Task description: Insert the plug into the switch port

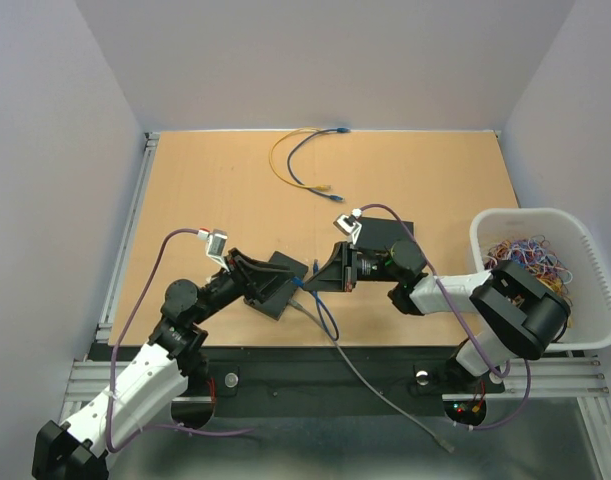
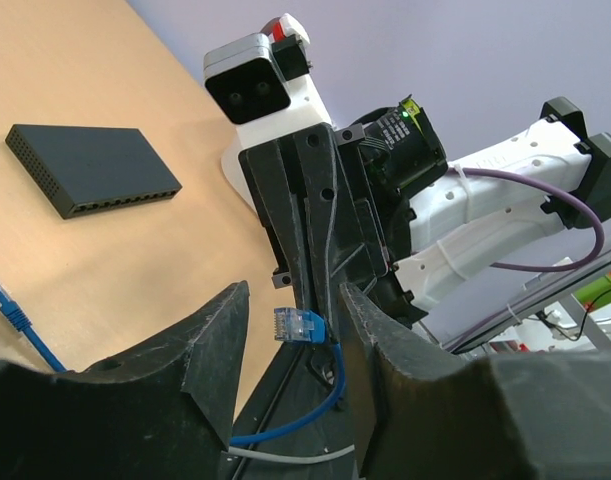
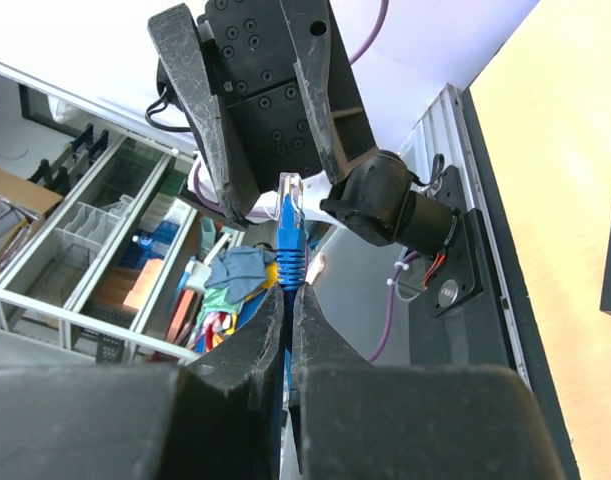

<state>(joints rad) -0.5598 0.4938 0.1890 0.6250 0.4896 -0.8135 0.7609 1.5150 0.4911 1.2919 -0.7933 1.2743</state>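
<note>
The black network switch (image 2: pixel 90 170) lies flat on the table with its port row facing my left wrist camera; in the top view the switch (image 1: pixel 390 230) is partly under the right arm. My right gripper (image 3: pixel 288 300) is shut on the blue cable just behind its clear plug (image 3: pixel 290 190), and it holds the plug up off the table. My left gripper (image 2: pixel 290 330) is open, and the plug (image 2: pixel 300 325) sits between its fingers without touching them. In the top view the two grippers meet tip to tip, left (image 1: pixel 288 284) and right (image 1: pixel 317 279), near the table's front edge.
The blue cable's other plug (image 2: pixel 5 300) lies on the table near the middle. A yellow and blue cable (image 1: pixel 295 160) lies at the far middle. A white basket (image 1: pixel 585 240) of coloured cables stands at the right. A grey cable (image 1: pixel 375 390) runs off the front edge.
</note>
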